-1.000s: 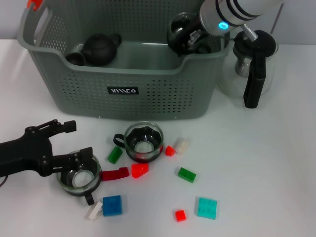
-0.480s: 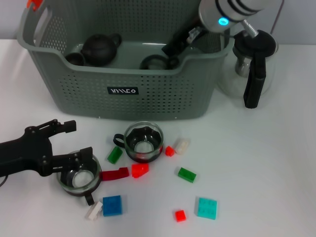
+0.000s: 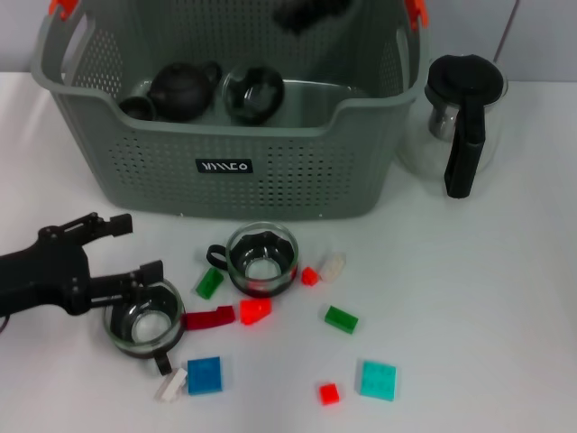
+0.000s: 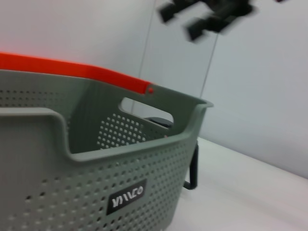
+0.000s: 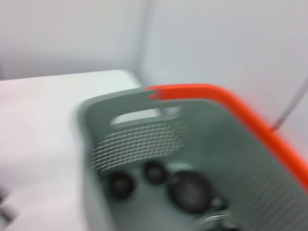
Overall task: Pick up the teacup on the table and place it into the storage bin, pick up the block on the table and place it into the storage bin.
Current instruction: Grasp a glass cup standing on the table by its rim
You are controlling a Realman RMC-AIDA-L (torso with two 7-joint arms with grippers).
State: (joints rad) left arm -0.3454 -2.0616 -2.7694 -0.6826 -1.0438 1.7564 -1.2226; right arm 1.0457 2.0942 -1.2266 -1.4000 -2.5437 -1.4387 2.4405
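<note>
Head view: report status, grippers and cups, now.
Left gripper open above the clear glass teacup on the white table. Right gripper blurred above the grey-green perforated storage bin. One glass cup lies inside. Second teacup and blocks remain.

Unreadable white marks on the storage bin (image 3: 270, 171) label (image 3: 224, 166).

- white table (image 3: 505, 298)
- storage bin (image 3: 270, 171) at the back, glass jug (image 3: 458, 126) just beside it
- two glass teacups (image 3: 261, 260) (image 3: 142, 320) in front
- small blocks scattered near cups: blue block (image 3: 205, 375), teal block (image 3: 378, 380), green block (image 3: 341, 318), red block (image 3: 329, 393)
</note>
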